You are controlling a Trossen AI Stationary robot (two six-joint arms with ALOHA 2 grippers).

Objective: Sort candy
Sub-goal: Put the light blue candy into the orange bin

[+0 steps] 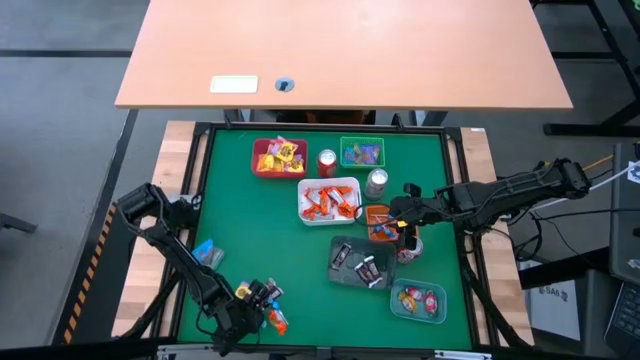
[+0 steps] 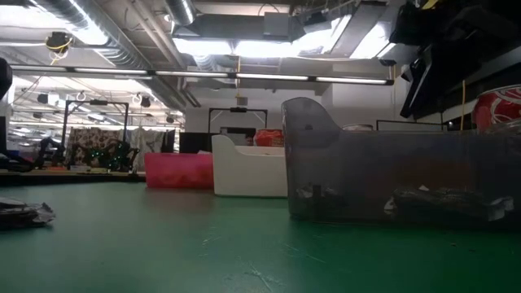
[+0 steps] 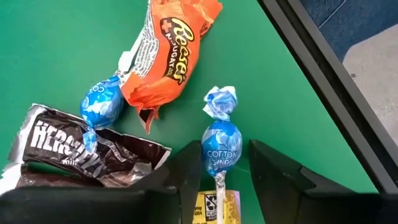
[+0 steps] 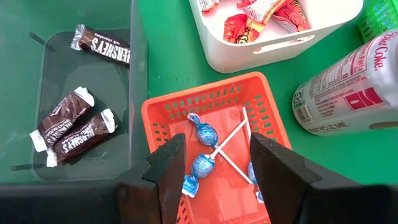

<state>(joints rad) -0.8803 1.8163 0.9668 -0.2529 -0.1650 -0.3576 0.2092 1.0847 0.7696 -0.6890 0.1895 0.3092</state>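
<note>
In the left wrist view a blue lollipop (image 3: 221, 143) lies on the green mat between the fingers of my open left gripper (image 3: 225, 177), with its stick over a yellow sweet (image 3: 214, 206). Beside it lie an orange Reese's wrapper (image 3: 168, 56), a second blue lollipop (image 3: 99, 106) and a dark Hershey's bar (image 3: 74, 155). This pile (image 1: 272, 312) is near the table's front edge. My right gripper (image 4: 217, 165) hangs open above the orange basket (image 4: 236, 106), which holds blue lollipops (image 4: 205, 134). My left gripper comes slanting down from above, with one finger on each side of the blue lollipop's wrapped head (image 3: 211, 152). One finger (image 3: 189, 174) stands right against the head. Whether it touches, I cannot tell. The lollipop lies flat on the mat.
A red tray (image 1: 258, 160), a green tray (image 1: 361, 142) and two soda cans (image 1: 327, 162) (image 1: 377, 182) stand at the back. A white tray (image 1: 329, 185), a grey tray (image 1: 345, 275) with dark bars and a clear tray (image 1: 418, 312) stand mid-right. The table's black frame (image 3: 323, 74) runs close by the pile.
</note>
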